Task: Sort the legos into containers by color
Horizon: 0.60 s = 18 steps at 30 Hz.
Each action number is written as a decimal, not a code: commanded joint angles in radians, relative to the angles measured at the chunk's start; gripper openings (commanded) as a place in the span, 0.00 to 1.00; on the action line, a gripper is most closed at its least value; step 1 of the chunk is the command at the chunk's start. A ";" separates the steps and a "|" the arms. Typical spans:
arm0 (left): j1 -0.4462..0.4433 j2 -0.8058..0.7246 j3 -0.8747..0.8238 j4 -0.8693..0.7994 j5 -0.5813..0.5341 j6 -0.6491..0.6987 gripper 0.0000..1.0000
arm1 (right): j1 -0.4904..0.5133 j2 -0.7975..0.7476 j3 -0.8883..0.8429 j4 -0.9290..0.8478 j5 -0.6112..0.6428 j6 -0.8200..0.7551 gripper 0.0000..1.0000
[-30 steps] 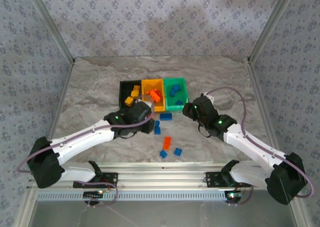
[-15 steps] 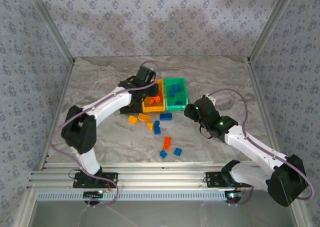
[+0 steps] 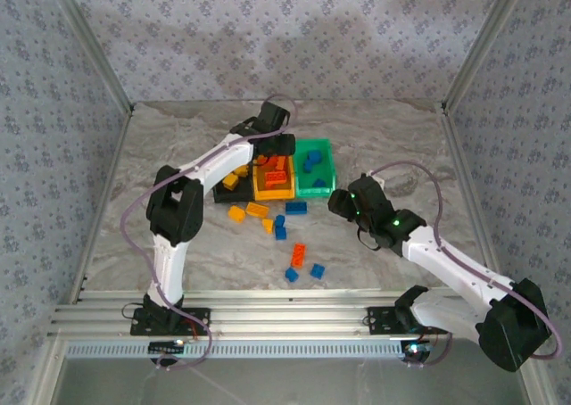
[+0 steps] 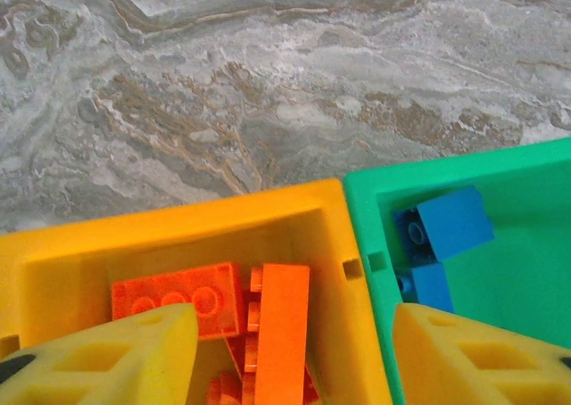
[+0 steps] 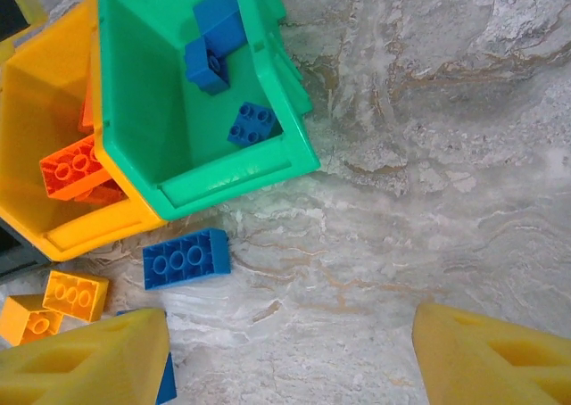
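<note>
Keep left pincer [image 4: 294,325] released and empty, hovering over the yellow-orange bin [image 4: 178,222] with orange-red bricks [image 4: 178,293] lying in it directly under the pads. Reads as the drop-off step, so lift straight up before swinging away and avoid clipping the wall shared with the green bin [image 4: 375,191] just to the right, where blue bricks [image 4: 446,222] sit. Note right pincer [image 5: 292,320] likewise spread, gripping nothing, well above the table [image 5: 428,200]. Target the flat blue brick [image 5: 186,258] just left of it, close to the green bin's near wall. Centre over it and square the pads to its long sides. Expect more loose bricks [image 3: 280,227] further left and nearer.
</note>
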 commanded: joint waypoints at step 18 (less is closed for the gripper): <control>-0.236 -0.939 -0.894 0.260 0.020 -0.184 0.99 | 0.245 0.172 -0.002 -0.159 -0.141 -0.029 0.75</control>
